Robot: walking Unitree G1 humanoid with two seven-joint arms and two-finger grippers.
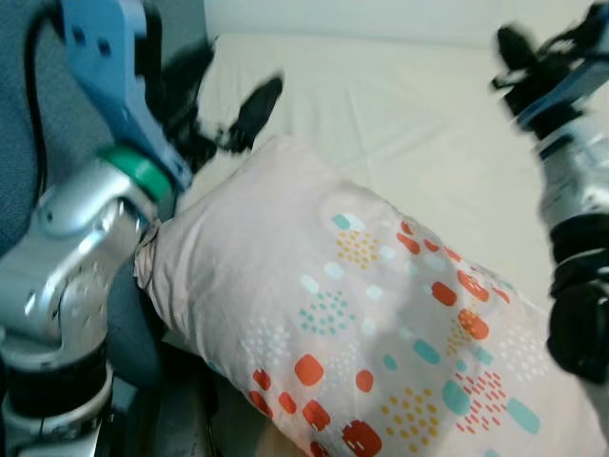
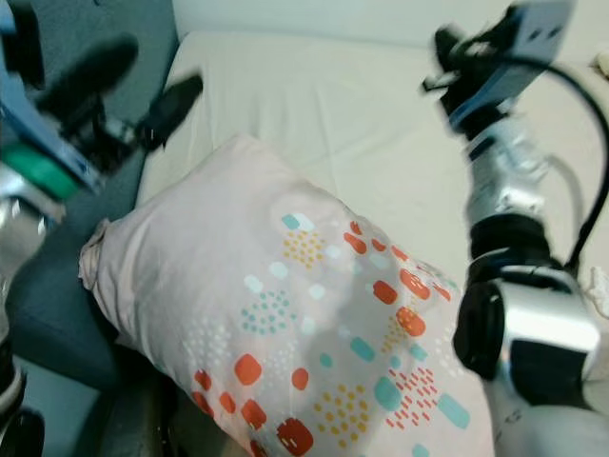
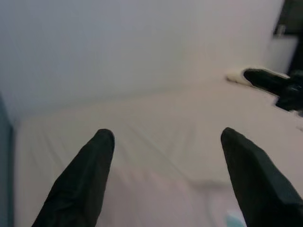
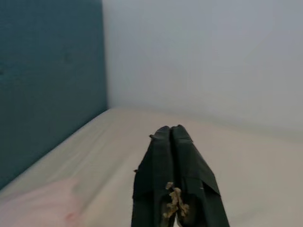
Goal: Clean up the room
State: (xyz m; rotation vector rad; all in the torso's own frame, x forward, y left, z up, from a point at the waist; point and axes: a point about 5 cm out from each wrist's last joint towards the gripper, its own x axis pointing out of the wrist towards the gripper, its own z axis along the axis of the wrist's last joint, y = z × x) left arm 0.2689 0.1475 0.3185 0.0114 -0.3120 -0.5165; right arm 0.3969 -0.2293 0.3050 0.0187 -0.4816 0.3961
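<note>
A pale pink pillow [image 1: 381,324] with red, teal and yellow patches lies slantwise on the cream bed sheet [image 1: 409,124]. Its near end hangs over the bed's near edge between my two arms. My left gripper [image 1: 224,100] is open just above the pillow's far left corner, and its two black fingers [image 3: 90,175] stand wide apart with nothing between them. My right gripper [image 2: 447,57] is raised over the bed to the right of the pillow. Its fingers [image 4: 175,189] are shut together on nothing, with bits of fluff stuck to them.
A dark teal padded headboard [image 4: 47,80] runs along the bed's left side, and a white wall [image 4: 203,56] stands behind the bed. The mattress [image 2: 333,105] beyond the pillow is bare. A small pale object [image 2: 601,63] lies at the bed's far right.
</note>
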